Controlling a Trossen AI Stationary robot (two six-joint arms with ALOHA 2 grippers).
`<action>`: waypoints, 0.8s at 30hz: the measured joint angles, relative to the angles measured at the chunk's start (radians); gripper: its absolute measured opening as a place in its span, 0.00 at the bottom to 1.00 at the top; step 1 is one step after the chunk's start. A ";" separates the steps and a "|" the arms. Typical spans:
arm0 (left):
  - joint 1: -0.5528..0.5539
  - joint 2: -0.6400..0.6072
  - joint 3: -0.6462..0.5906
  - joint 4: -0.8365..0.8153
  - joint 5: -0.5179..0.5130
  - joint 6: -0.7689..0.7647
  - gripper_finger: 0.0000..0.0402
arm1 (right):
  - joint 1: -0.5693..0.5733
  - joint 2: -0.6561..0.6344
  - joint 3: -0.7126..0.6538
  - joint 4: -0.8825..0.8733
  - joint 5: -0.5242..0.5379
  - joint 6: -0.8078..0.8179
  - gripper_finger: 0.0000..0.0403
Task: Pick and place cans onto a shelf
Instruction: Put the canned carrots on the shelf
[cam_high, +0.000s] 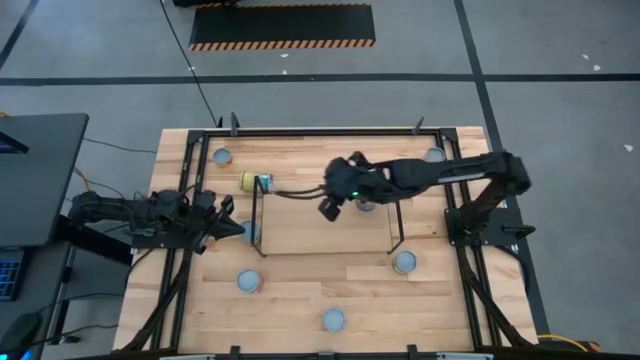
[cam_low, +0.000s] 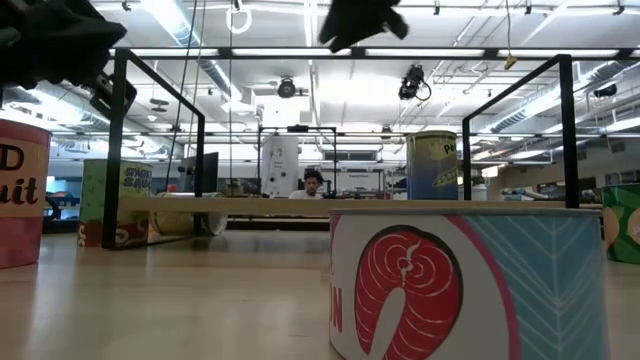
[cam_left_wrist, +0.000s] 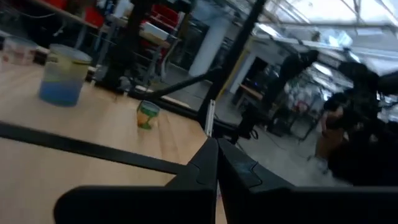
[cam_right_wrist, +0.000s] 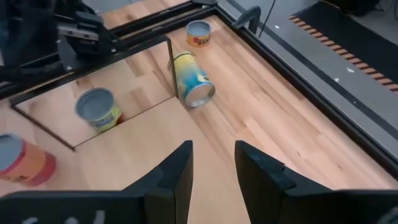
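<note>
The yellow-teal can (cam_right_wrist: 193, 78) lies on its side on the table by the shelf's far left corner; it also shows in the high view (cam_high: 257, 181). My right gripper (cam_right_wrist: 212, 163) is partly open above the light-wood shelf (cam_high: 320, 235), its fingers pointing toward that can; it shows from above too (cam_high: 330, 208). My left gripper (cam_high: 236, 230) is shut and empty at the shelf's left end, next to an upright can (cam_high: 250, 232). One can (cam_low: 432, 165) stands upright on the shelf board.
Other cans stand upright on the table: far left (cam_high: 222, 156), far right (cam_high: 434, 155), near the shelf's right end (cam_high: 404, 262), and toward the near edge (cam_high: 248, 282) (cam_high: 333, 320). The shelf's black wire end frame (cam_right_wrist: 171, 68) stands beside the lying can.
</note>
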 joint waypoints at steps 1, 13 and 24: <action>0.000 0.000 0.000 0.003 -0.015 -0.015 0.03 | 0.003 -0.027 -0.029 0.008 0.005 0.008 0.31; 0.093 0.097 0.209 -0.227 -0.324 0.111 0.03 | 0.035 -0.334 -0.413 0.230 0.037 0.005 0.31; 0.442 0.608 0.785 -0.882 -0.378 0.314 0.11 | 0.049 -0.380 -0.454 0.265 0.037 -0.114 0.32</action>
